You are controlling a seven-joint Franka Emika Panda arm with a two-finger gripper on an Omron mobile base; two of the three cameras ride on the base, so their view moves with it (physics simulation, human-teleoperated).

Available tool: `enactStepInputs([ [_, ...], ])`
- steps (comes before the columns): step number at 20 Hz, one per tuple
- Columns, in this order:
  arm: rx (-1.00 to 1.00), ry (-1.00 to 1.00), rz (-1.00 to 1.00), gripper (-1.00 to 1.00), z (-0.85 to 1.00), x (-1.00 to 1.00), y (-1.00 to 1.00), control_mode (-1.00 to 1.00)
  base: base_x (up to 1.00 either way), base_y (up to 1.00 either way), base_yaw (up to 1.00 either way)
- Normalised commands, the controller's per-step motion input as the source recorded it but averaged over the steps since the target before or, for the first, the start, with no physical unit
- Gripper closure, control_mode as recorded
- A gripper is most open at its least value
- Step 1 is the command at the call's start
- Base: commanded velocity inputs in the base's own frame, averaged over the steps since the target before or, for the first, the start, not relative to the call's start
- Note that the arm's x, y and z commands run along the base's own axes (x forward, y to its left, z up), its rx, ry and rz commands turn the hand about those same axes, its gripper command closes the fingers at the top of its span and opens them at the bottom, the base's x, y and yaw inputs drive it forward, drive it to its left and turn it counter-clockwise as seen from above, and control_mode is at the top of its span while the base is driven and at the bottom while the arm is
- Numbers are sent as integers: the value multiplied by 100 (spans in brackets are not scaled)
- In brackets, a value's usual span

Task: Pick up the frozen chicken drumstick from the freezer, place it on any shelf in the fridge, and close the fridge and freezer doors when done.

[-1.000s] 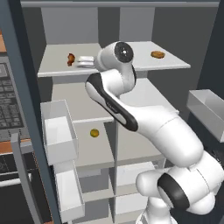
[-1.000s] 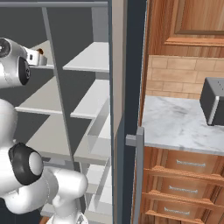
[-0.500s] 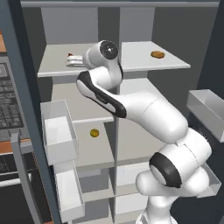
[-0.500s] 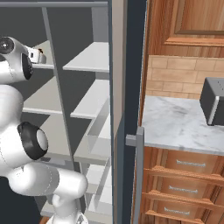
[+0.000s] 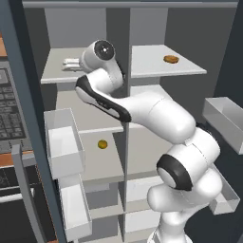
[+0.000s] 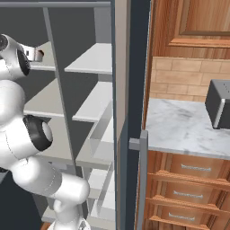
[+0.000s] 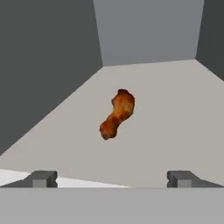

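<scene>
Frozen chicken drumstick [image 7: 117, 113]: reddish-brown, club-shaped, lying flat on the pale grey top shelf of the freezer [image 5: 57, 71]; thick end farther from the camera in the hand view, thin end nearer. It rests alone, clear of the side and back walls, ahead of the fingertips and touching neither.

Gripper [image 7: 112, 179]: jaws spread wide, holding nothing; both dark fingertips [image 7: 42, 178] show low in the hand view, well apart, with the drumstick roughly centred between them but farther in. From the left base view the hand [image 5: 72, 63] reaches over the freezer's top shelf, the wrist just behind it.

Fridge [image 5: 190, 28]: right-hand half of the slate-blue unit, grey inside. Its uppermost shelf [image 5: 152, 66] carries a tan-orange oval food item [image 5: 171, 59] near the right rear.

Small yellow ball [image 5: 102, 144]: on a lower freezer shelf, near the central divider.

Doors: both stand open (clear bins on the inner faces). Freezer door [image 5: 28, 123] at left; fridge door [image 6: 130, 90] seen edge-on in the right base view, grey bar handle [image 6: 143, 179] below.

Marble surface [image 6: 188, 128]: right of the unit, carrying a dark toaster [image 6: 220, 103], wooden drawers beneath.
</scene>
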Motion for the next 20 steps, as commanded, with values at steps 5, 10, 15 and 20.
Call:
enactStepInputs([
  [5,0,4,-1,-100,0,54,11,-100,0,0,0],
  [10,-1,8,-6,-100,0,41,22,-100,0,0,0],
  [15,-6,12,-7,-100,0,29,31,-100,0,0,0],
  [20,-7,9,-2,-100,-23,23,15,-100,0,0,0],
])
